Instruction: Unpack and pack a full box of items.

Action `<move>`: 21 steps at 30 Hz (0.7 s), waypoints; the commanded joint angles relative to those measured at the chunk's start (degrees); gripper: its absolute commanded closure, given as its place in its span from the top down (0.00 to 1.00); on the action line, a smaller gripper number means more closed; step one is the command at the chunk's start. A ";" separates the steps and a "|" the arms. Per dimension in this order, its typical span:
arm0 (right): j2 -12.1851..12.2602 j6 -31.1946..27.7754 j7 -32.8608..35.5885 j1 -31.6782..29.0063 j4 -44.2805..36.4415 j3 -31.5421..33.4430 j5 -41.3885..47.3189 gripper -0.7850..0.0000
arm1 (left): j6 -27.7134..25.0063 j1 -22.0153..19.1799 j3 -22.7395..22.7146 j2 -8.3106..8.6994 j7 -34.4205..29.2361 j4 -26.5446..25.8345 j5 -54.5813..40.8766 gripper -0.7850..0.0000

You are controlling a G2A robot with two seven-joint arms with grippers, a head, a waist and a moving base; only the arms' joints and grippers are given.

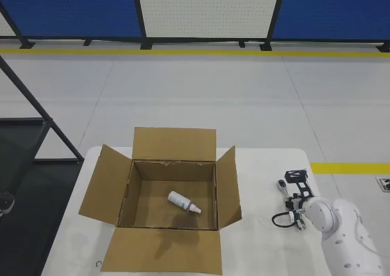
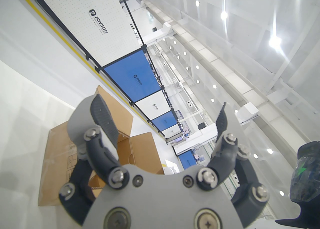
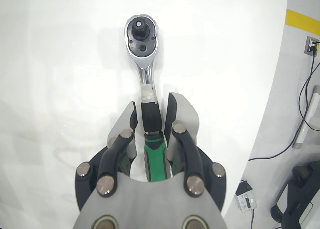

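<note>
Box (image 1: 174, 143), bottle (image 1: 183, 201) inside — ratchet (image 3: 141, 35) loose between parted right gripper (image 3: 152, 101); left gripper (image 2: 160, 102) agape.

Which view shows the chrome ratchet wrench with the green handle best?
Right wrist view: the chrome ratchet wrench lies close up on the white table, handle inside the open right gripper. Top view gives its small head; left wrist view faces the ceiling.
</note>
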 commanded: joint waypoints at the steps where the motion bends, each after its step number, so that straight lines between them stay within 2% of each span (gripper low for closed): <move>1: 0.08 -0.17 0.14 -0.10 0.03 -0.27 -0.01 0.36 | 0.00 0.00 0.00 0.00 0.00 0.00 0.00 1.00; 7: 0.24 -0.04 0.23 0.19 0.59 -1.18 0.05 0.34 | 0.00 0.00 0.00 0.00 0.00 0.00 0.00 1.00; 9: 0.30 0.10 0.26 0.43 0.90 -1.42 0.10 0.30 | 0.00 0.00 0.00 0.00 0.00 0.00 0.00 1.00; 10: 0.34 0.10 0.28 0.57 1.05 -1.56 -0.01 0.26 | 0.00 0.00 0.00 0.00 0.00 0.00 0.00 1.00; 13: 0.44 0.18 0.29 0.89 1.37 -1.87 -0.08 0.00 | 0.00 0.00 0.00 0.00 0.00 0.00 0.00 1.00; 21: 1.05 0.49 -1.12 -0.11 -2.52 0.00 2.18 0.00 | 0.00 0.00 0.00 0.00 0.00 0.00 0.00 1.00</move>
